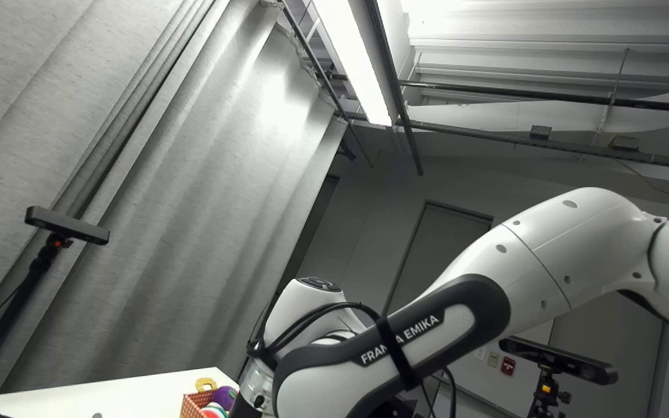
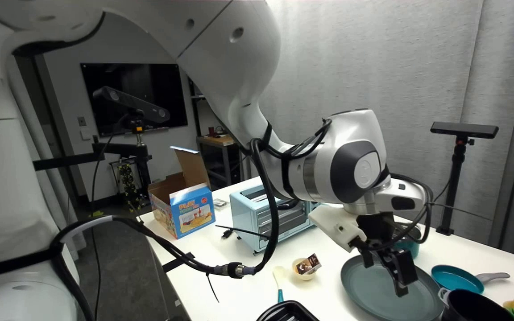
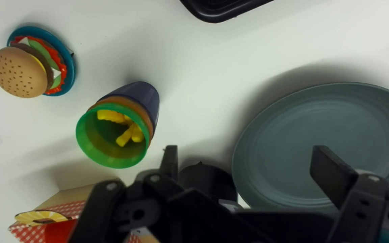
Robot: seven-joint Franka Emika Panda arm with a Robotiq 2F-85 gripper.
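My gripper (image 3: 245, 152) is open, with nothing between its fingers. In an exterior view the gripper (image 2: 384, 274) points down over the grey-green plate (image 2: 364, 287). In the wrist view the right finger overlaps the plate (image 3: 316, 135), and the left finger is beside a black pot (image 3: 204, 179). A stack of cups (image 3: 145, 98), green innermost and purple outermost, holds yellow fry-like pieces left of the left finger. A toy burger (image 3: 20, 72) with a sesame bun sits at a teal dish (image 3: 69, 64) further left. The fingers are out of view in an exterior view.
A red-checked basket (image 3: 29, 233) holds toy food. A black tray (image 3: 214, 15) lies at the wrist view's top. A light-blue toaster oven (image 2: 248, 223), a play-food box (image 2: 192, 211), a bowl with a packet (image 2: 301, 273), a spatula (image 2: 279, 281) and a teal pan (image 2: 455, 278) are on the table.
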